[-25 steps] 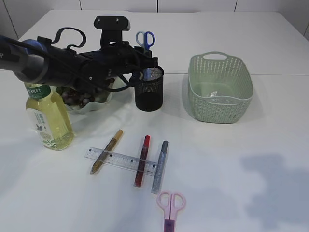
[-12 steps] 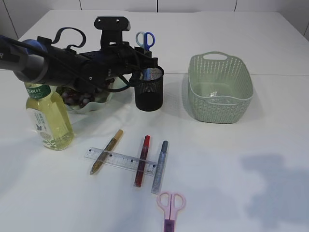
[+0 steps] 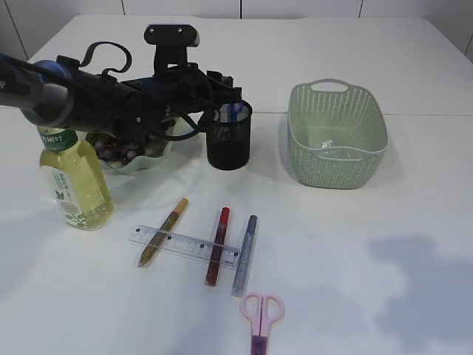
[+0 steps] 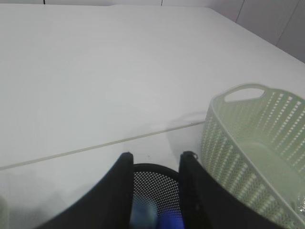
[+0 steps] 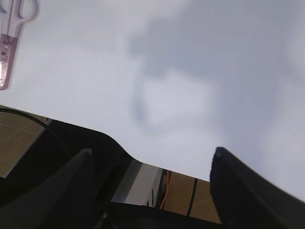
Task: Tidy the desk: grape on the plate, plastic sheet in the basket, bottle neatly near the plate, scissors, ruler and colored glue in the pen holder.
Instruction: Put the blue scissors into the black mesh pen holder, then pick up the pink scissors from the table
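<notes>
Blue scissors sit in the pen holder; I have the left pincer parted just above it.

Nearest me on the tabletop (image 3: 355,296) lie the pink scissors (image 3: 261,316), then the ruler (image 3: 185,246) crossed by gold (image 3: 163,231), red (image 3: 217,246) and silver glue pens (image 3: 244,255). My right pincer (image 5: 152,157) hangs wide over bare tabletop, holding nothing. Further back, the bottle (image 3: 72,177) stands upright beside the plate (image 3: 140,160) of grapes (image 3: 111,151). My left pincer (image 4: 156,160) straddles the pen holder (image 3: 228,137) rim, fingers (image 4: 123,186) narrowly apart, the blue scissors (image 3: 234,111) dropped inside between them. The basket (image 3: 337,135) stands to the right.
</notes>
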Controlling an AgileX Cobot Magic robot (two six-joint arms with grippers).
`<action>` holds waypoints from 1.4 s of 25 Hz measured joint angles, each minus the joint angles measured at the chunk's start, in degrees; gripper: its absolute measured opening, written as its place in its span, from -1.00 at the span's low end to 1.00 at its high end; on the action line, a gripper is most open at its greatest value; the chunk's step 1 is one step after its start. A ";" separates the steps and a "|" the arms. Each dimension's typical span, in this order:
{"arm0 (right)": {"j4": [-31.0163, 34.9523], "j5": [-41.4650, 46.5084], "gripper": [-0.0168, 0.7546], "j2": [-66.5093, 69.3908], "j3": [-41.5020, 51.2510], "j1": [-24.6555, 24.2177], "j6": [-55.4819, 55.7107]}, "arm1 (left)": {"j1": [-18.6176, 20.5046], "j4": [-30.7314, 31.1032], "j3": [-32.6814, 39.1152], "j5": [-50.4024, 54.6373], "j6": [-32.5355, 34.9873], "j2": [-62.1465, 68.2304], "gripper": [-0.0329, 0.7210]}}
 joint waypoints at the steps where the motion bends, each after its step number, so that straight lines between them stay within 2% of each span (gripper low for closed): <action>1: 0.00 0.00 0.55 0.00 0.00 0.00 0.00 | 0.00 0.00 0.00 -0.03 0.00 0.00 -0.28; 10: 0.00 -0.13 0.55 0.00 0.00 0.00 -0.05 | 0.00 0.00 0.00 -0.13 0.00 -0.46 -0.27; 15: 0.00 -0.13 0.55 0.00 0.00 0.00 -0.05 | 0.00 0.00 0.00 3.80 0.00 -4.25 -0.27; 23: 0.00 -0.17 0.55 0.00 0.00 0.00 -0.05 | -0.34 2.00 0.00 23.71 0.00 -12.36 -0.27; 30: 0.00 -0.17 0.55 0.00 0.00 0.00 0.07 | -4.37 3.95 0.00 39.99 0.00 -19.77 -0.27; 35: 0.00 0.67 0.55 0.00 0.00 0.00 2.03 | -7.24 0.94 0.00 53.34 0.00 -22.87 -0.27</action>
